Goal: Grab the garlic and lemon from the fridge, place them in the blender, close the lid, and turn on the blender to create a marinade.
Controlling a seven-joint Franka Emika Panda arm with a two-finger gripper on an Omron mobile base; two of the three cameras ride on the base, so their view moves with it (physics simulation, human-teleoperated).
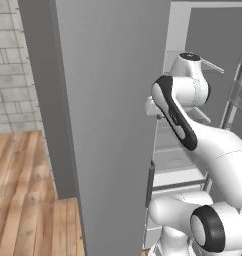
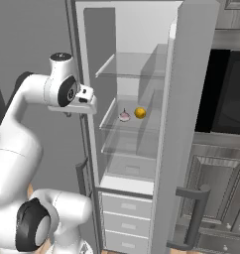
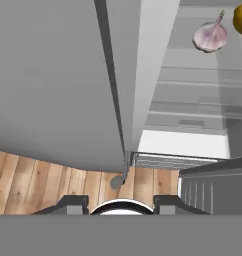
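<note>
The fridge [image 2: 142, 30] stands open, its wide grey door [image 1: 108, 125] swung out to the right. On a glass shelf inside lie the pale pink garlic [image 2: 124, 116] and the yellow lemon [image 2: 140, 113], side by side. The hand view shows the garlic [image 3: 210, 36] at the top right, with the lemon [image 3: 241, 17] cut off by the frame's corner. My gripper [image 2: 85, 106] hovers outside the fridge's left edge, level with that shelf and a short way left of the garlic. It points down at the floor, open [image 3: 120, 202], with nothing between its fingertips. The blender and the lid are out of view.
Pale drawers [image 2: 124, 206] fill the fridge's bottom. Right of the fridge are a black oven window [image 2: 226, 89] and a grey cabinet. The left door's edge [image 3: 115, 100] runs just beside my hand. Wood floor [image 1: 23, 190] and a brick wall [image 1: 13, 65] lie to the left.
</note>
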